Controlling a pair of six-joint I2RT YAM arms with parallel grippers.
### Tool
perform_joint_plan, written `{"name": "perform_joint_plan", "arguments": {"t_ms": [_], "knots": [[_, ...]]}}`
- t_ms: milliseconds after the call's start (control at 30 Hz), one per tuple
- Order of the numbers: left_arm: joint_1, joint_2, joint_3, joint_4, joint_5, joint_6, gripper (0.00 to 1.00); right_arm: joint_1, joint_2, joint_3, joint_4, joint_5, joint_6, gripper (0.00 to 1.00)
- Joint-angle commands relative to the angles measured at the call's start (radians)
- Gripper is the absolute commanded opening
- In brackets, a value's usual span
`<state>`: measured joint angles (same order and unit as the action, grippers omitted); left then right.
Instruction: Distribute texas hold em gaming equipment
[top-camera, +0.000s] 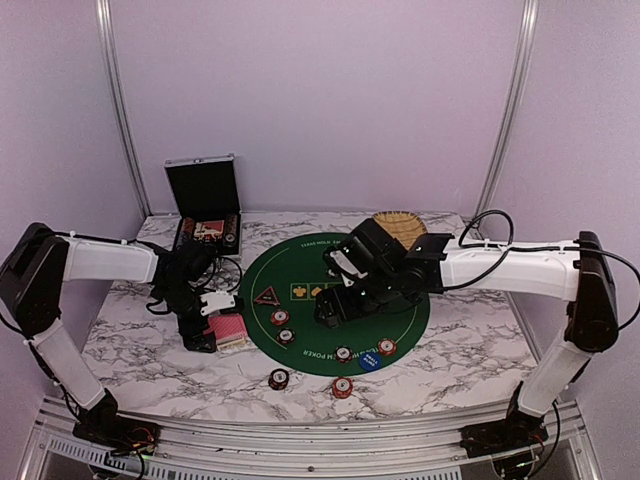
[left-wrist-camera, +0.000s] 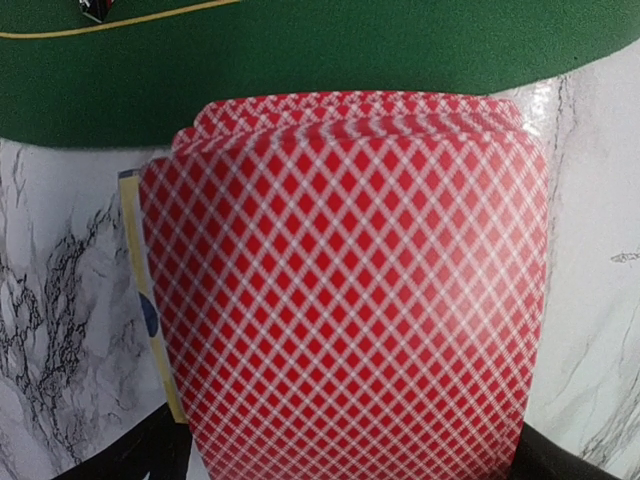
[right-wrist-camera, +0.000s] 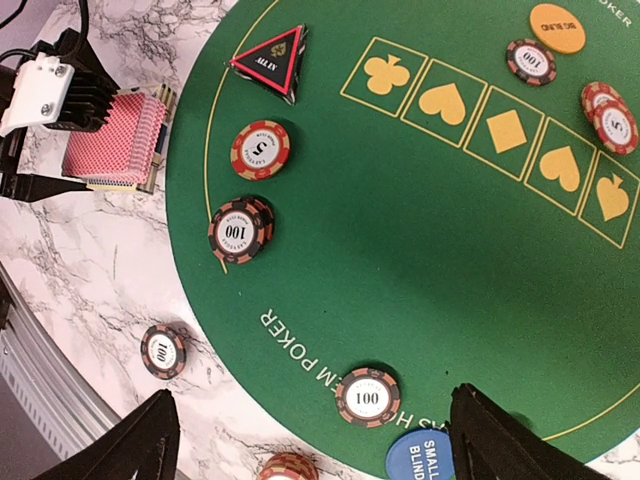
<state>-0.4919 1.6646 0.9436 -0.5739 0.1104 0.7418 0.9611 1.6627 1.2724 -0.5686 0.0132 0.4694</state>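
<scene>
Red-backed cards (left-wrist-camera: 340, 290) fanned beside the green mat (right-wrist-camera: 400, 260), on it striped chips (right-wrist-camera: 260, 148), black triangular marker (right-wrist-camera: 272, 60), orange disc (right-wrist-camera: 556, 27), blue disc (right-wrist-camera: 420, 456)

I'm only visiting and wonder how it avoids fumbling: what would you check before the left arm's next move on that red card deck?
1. Left gripper open, straddling the red-backed card deck: ok.
2. Fingers touching the deck: cannot tell.
3. Deck squared up: not ok, its far edge is fanned.
4. Nothing under the deck: not ok, a yellow-edged sheet shows beneath one edge.
5. Right gripper open, empty, away over the green poker mat: ok.
</scene>
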Motion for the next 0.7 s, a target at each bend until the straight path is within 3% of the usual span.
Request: {"name": "perform_joint_plan", "arguments": {"t_ms": [0, 233, 533, 667], "knots": [[-0.005, 0.023, -0.017, 0.001, -0.004, 0.024, 0.99, -0.006, -0.034, -0.005, 0.016, 0.012, 0.011, 0.91], [-0.005, 0.035, -0.02, 0.001, -0.018, 0.031, 0.97, -0.006, -0.038, -0.009, 0.019, 0.013, 0.012, 0.91], [-0.005, 0.04, -0.008, 0.001, -0.015, 0.028, 0.81, -0.006, -0.038, -0.012, 0.019, 0.01, 0.011, 0.89], [-0.005, 0.033, -0.008, 0.002, -0.015, 0.026, 0.8, -0.006, -0.037, -0.013, 0.021, 0.01, 0.01, 0.89]]}}
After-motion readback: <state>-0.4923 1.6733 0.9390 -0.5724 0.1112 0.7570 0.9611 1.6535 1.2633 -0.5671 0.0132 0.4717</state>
